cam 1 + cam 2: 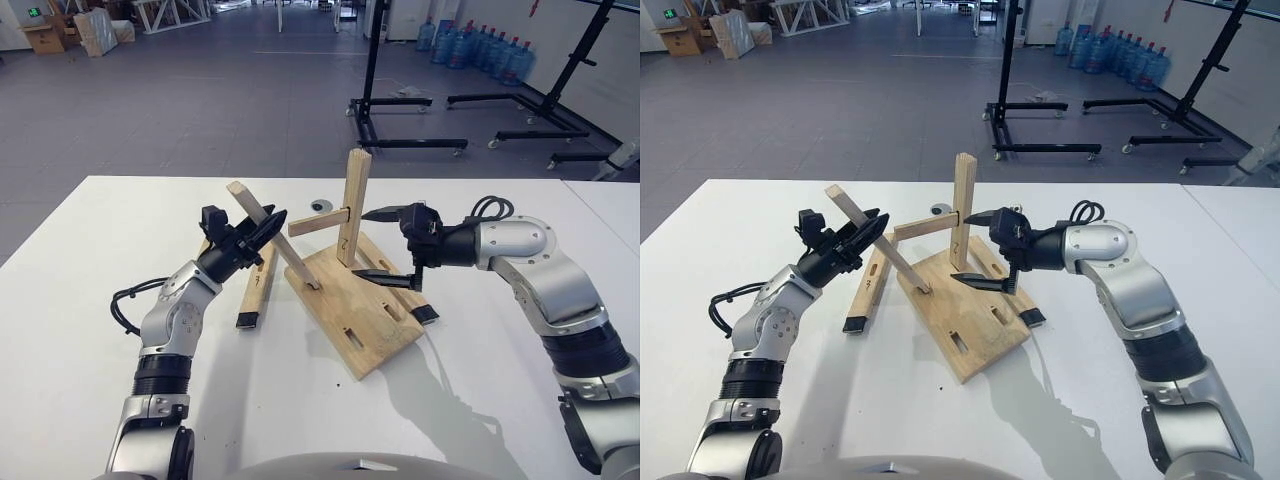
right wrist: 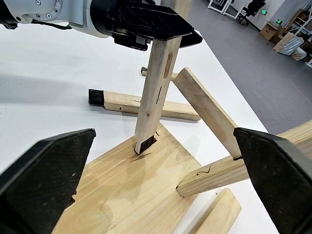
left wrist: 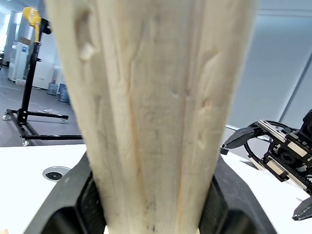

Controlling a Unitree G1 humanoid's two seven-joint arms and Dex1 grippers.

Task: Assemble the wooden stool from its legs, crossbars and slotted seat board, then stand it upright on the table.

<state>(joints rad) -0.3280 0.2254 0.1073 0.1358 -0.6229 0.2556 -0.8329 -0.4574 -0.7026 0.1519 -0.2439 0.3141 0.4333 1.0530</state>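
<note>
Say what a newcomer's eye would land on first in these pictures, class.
In the middle of the white table, an upright leg with a crossbar stands in the seat board. The left gripper is shut on a slanted leg whose lower end sits at a slot in the board. The right gripper hangs close beside the upright leg, jaws wide open.

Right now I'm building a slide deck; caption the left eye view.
Left gripper holds a tilted leg in the seat board; right gripper open.
</note>
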